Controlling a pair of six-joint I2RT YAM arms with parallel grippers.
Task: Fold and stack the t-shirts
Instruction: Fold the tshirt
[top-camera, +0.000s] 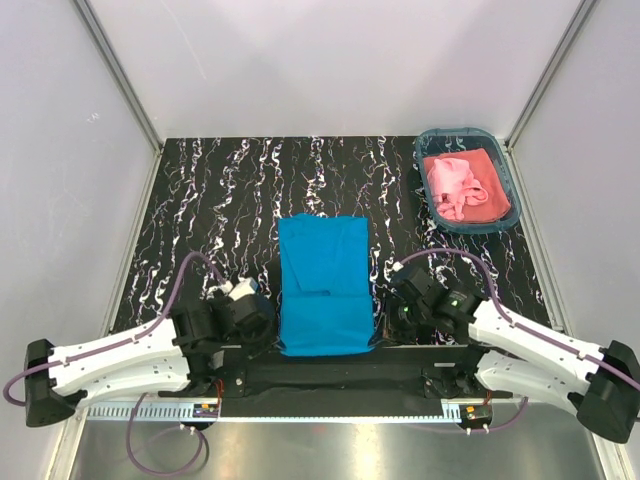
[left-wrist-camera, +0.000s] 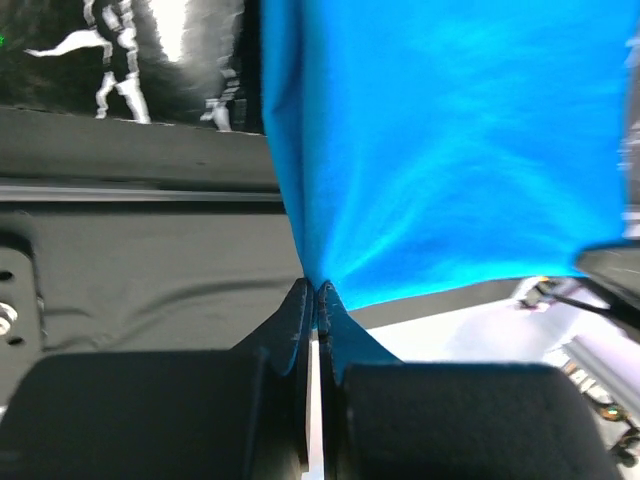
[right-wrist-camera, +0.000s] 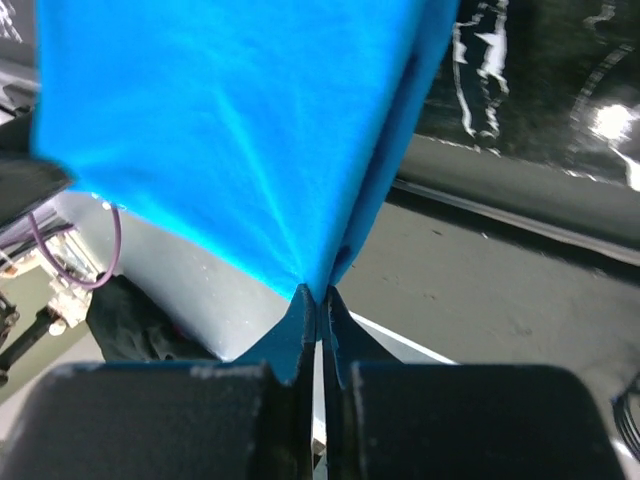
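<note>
The turquoise-blue t-shirt (top-camera: 323, 285) lies as a long folded strip down the middle of the black marbled table, its near end held up at the table's front edge. My left gripper (top-camera: 268, 322) is shut on the shirt's near left corner (left-wrist-camera: 316, 285); the cloth (left-wrist-camera: 450, 150) fans upward from the pinch. My right gripper (top-camera: 388, 312) is shut on the near right corner (right-wrist-camera: 318, 290), and the cloth (right-wrist-camera: 230, 130) spreads out from there. The salmon pink t-shirt (top-camera: 462, 183) lies crumpled in the basket at the far right.
A teal plastic basket (top-camera: 507, 185) sits at the table's far right corner. White walls with metal posts enclose the table on three sides. The arm bases and a black rail (top-camera: 330, 378) run along the near edge.
</note>
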